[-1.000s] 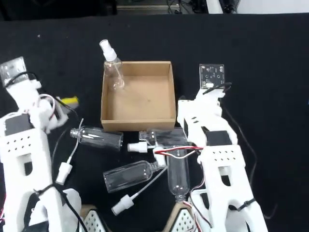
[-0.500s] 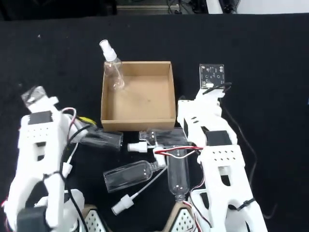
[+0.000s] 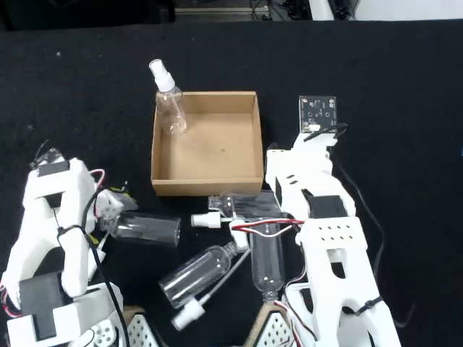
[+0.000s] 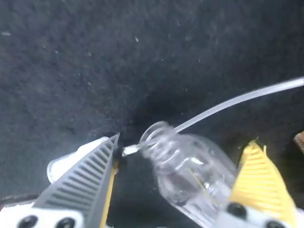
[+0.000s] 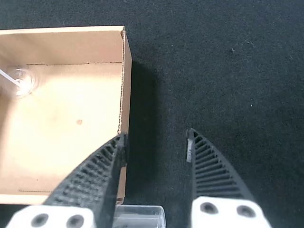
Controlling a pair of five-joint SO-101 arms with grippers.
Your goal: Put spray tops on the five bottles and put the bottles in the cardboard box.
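Five bottles. One capped bottle (image 3: 168, 101) in far-left corner of cardboard box (image 3: 207, 173), spray top up. Four uncapped lie on black table (image 3: 376, 87) before box's front wall, loose spray tops (image 3: 206, 219) among them. Jaws of left gripper (image 4: 184, 142) spread wide around neck of leftmost bottle (image 4: 190, 175). Jaws of right gripper (image 5: 156, 135) apart, empty, just beside box's right wall.

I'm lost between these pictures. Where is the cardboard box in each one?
High view: cardboard box mid-table, open side up.
Right wrist view: its wall beside the open right gripper.
Left wrist view: a brown sliver past the left gripper may be its corner; cannot tell.
Shared landmark: the capped bottle in the box's corner.
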